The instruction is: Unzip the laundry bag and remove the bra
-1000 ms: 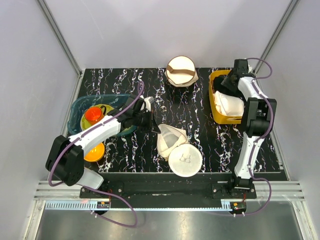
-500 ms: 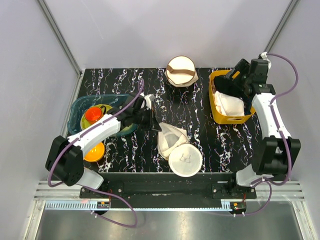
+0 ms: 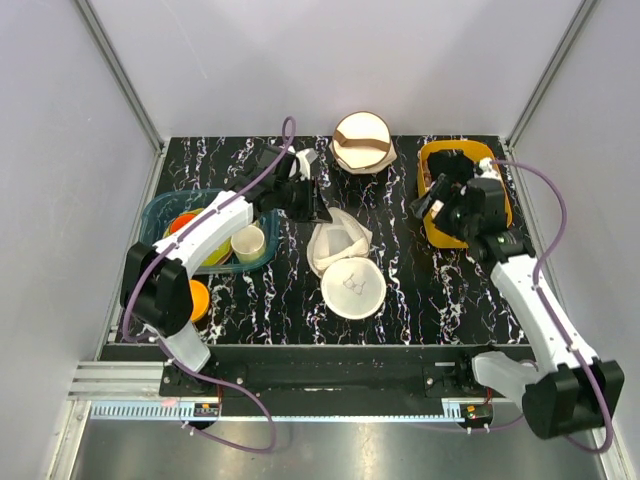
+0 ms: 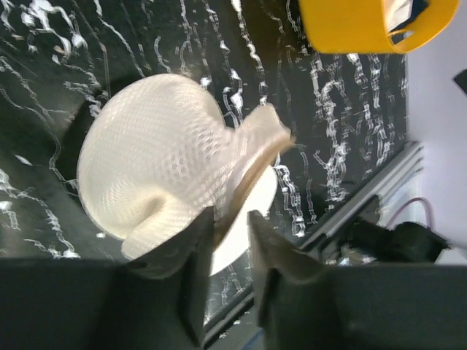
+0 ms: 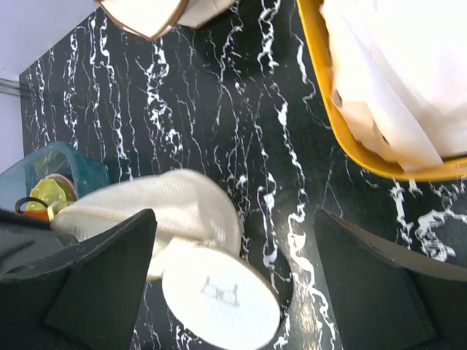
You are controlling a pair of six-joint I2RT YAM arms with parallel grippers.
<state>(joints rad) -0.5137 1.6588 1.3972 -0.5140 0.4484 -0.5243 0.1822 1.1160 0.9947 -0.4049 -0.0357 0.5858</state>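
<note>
The left gripper (image 4: 230, 217) has its two fingers drawn almost together on the thin rim of the laundry bag (image 3: 345, 270), opening to let go of the edge of one mesh half, which stands away from the other. That other half lies flat in the middle of the table (image 3: 440, 290) with the small black drawing facing up, and nothing holds it down. The bag stands parted; how far round the zip has run I cannot tell, and no garment shows in the gap. The right gripper (image 5: 235, 219) hangs spread wide with nothing in it, above bare table beside the yellow basket (image 3: 460, 144), well apart from the bag. The bra (image 5: 387, 80) seems to be the pale cream cloth lying in that basket, though its shape is too folded to be sure. The risk I see is in the pinch: so little mesh is caught that a pull could slip it free, or, with the lower half loose, drag the whole bag toward the teal tub (image 3: 148, 212).
</note>
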